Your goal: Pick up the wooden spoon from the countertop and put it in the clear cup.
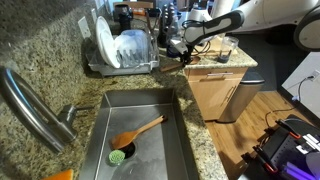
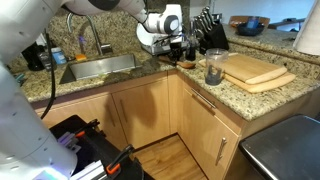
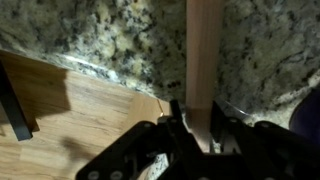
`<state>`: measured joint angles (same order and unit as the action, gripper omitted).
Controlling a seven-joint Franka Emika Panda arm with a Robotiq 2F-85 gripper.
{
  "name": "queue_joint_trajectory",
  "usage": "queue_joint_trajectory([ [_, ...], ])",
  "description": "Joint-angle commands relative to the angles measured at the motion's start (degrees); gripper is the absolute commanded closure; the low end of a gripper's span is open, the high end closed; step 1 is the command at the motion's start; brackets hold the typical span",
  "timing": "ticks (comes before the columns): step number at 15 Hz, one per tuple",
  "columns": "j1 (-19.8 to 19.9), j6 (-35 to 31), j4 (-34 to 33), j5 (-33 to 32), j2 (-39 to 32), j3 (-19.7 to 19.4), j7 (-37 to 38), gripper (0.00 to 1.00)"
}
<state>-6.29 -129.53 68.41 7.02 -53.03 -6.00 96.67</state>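
Clamping wooden spoon (image 3: pixel 205 60), hand (image 3: pixel 197 135) over countertop (image 3: pixel 110 40) edge, nr clear cup (image 2: pixel 213 68)

In an exterior view the camera sits high and close over the sink (image 1: pixel 140 110), just by the faucet (image 1: pixel 30 105), and looks along the countertop (image 1: pixel 40 50) past the dish rack (image 1: pixel 125 50) to its far corner, where the arm (image 1: pixel 215 25) reaches in. In an exterior view from out in the room, farther back and lower, the camera faces the cabinet fronts (image 2: pixel 140 110) and the countertop's outer corner. Both exterior views share the sink, the faucet, the arm and the front edge of the countertop. The wrist view is very close and looks down over the countertop's edge; the gripper (image 3: pixel 195 135) enters from the bottom, closed around the wooden spoon (image 3: pixel 203 60)
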Motion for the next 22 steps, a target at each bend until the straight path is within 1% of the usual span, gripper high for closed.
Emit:
queue_joint_trajectory([
  [1,1.20,2.12,-0.30,0.23,-0.89,0.36,0.63,0.97],
  [2,1.46,2.42,-0.30,0.36,-0.93,0.37,0.75,0.98],
  [3,1.68,2.80,-0.32,0.54,-0.93,0.44,0.78,0.94],
  [6,2.05,3.25,-0.46,1.02,-1.02,0.50,1.05,0.94],
  [8,2.72,4.79,0.25,1.98,0.19,1.38,0.08,0.94],
  [9,1.83,4.06,2.03,0.67,2.07,0.05,0.79,0.94],
  [11,0.59,5.04,5.43,-2.32,5.93,-2.37,1.26,0.94],
  [13,-0.25,7.58,7.84,-5.79,9.06,-4.63,1.94,0.94],
  [16,-1.20,11.53,11.34,-11.25,13.74,-6.87,2.94,0.94],
  [19,-2.11,13.76,15.33,-17.09,18.65,-8.00,4.48,0.94],
  [22,-2.20,13.71,19.26,-21.14,23.03,-7.27,5.59,0.94],
])
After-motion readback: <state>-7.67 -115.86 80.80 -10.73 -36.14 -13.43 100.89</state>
